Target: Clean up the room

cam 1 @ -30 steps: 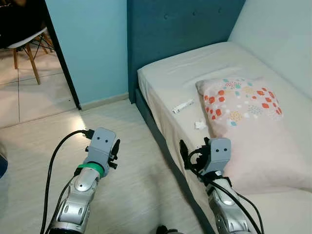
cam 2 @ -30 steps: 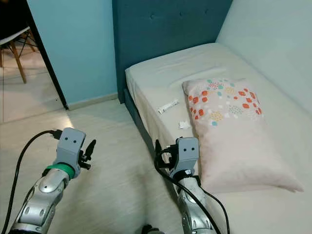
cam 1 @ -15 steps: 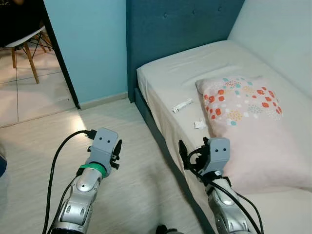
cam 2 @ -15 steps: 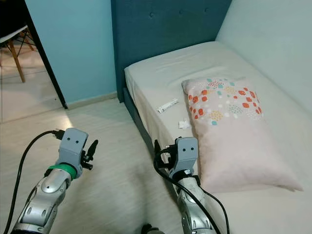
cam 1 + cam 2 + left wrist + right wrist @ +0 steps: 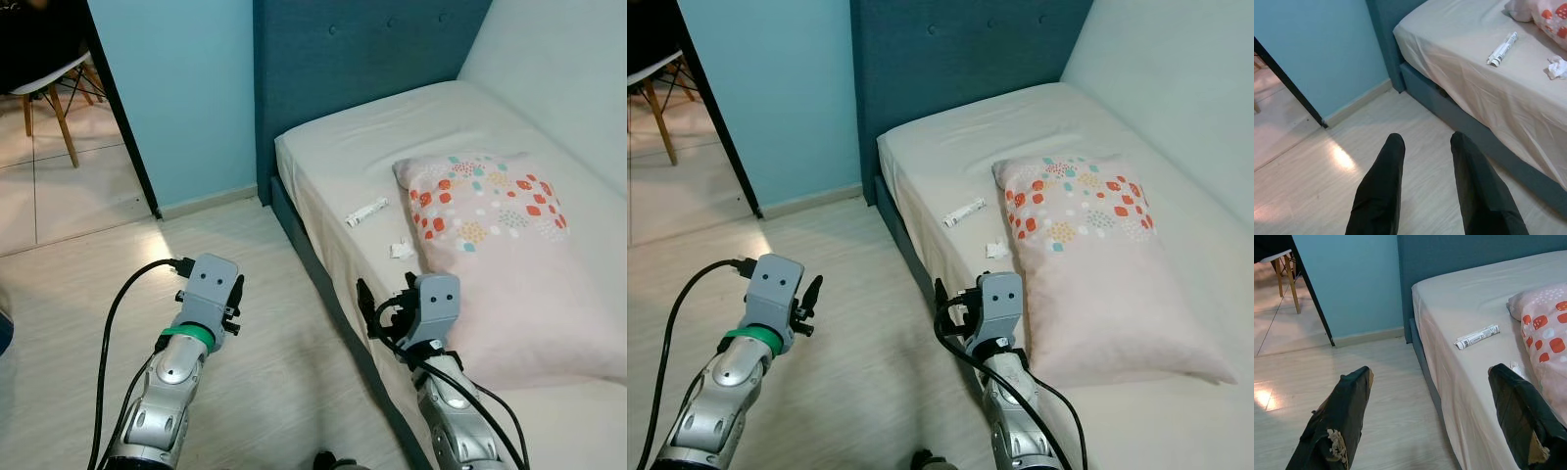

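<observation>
We see a white tube (image 5: 366, 211) lying flat on the bed (image 5: 333, 157), out on the bare sheet, and a crumpled white tissue (image 5: 401, 250) near it, right against the edge of the spotted pillow (image 5: 490, 245). Tube and tissue sit apart from each other, both toward the bed's near side. Our right claw (image 5: 1435, 416) hovers at the bed's edge, low beside the pillow's corner, fingers spread wide and holding nothing. Our left claw (image 5: 1427, 183) hangs over the pale wooden floor (image 5: 255, 284), well clear of the bed, its two black fingers (image 5: 1378, 191) parted by a narrow gap, empty too. Beyond stands the dark blue headboard (image 5: 362, 59), a light blue wall (image 5: 176, 88), and a doorway with a wooden-legged chair (image 5: 49, 83) behind it
</observation>
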Robot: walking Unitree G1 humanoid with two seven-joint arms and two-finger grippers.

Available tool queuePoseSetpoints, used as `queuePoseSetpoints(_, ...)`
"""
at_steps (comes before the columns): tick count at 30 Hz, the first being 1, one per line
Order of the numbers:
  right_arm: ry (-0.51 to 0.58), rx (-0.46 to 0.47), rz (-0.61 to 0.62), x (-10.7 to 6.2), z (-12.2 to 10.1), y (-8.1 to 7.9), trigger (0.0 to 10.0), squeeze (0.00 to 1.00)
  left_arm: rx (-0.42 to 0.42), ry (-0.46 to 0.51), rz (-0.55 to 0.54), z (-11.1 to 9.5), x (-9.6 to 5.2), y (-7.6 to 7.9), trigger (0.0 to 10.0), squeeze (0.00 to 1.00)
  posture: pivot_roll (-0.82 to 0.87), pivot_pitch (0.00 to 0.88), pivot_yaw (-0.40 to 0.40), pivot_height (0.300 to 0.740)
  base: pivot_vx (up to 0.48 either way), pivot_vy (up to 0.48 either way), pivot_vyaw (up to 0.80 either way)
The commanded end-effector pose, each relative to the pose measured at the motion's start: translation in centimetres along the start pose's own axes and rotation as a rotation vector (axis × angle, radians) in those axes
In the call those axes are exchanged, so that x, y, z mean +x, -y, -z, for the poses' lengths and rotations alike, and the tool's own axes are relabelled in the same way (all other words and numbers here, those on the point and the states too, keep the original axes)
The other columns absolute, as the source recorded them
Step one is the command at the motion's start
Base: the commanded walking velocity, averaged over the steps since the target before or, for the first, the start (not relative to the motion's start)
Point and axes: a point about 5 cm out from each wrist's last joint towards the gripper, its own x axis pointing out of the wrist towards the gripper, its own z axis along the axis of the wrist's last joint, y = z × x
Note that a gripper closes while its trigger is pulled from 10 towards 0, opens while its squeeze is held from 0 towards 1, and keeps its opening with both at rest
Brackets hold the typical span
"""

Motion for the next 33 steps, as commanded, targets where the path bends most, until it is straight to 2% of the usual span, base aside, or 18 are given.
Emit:
queuePoseSetpoints(1,-0.033,0.0,-0.001,-0.32,0.68,0.19,10.0,0.0,0.001,-0.011,0.007,0.38,0.12,0.57,10.0,0.0,0.07,0.131,-0.035,0.74,0.48,0.0,0.0)
queuePoseSetpoints(22,-0.029,0.007,-0.014,-0.31,0.71,0.04,10.0,0.0,0.006,0.002,0.001,0.22,0.41,0.62,10.0,0.0,0.07,0.128,-0.033,0.74,0.48,0.0,0.0)
queuePoseSetpoints(33,-0.039,0.014,-0.013,-0.36,0.86,0.12,10.0,0.0,0.008,0.001,0.007,0.21,0.47,0.68,10.0,0.0,0.07,0.134,-0.03,0.74,0.339,0.0,0.0)
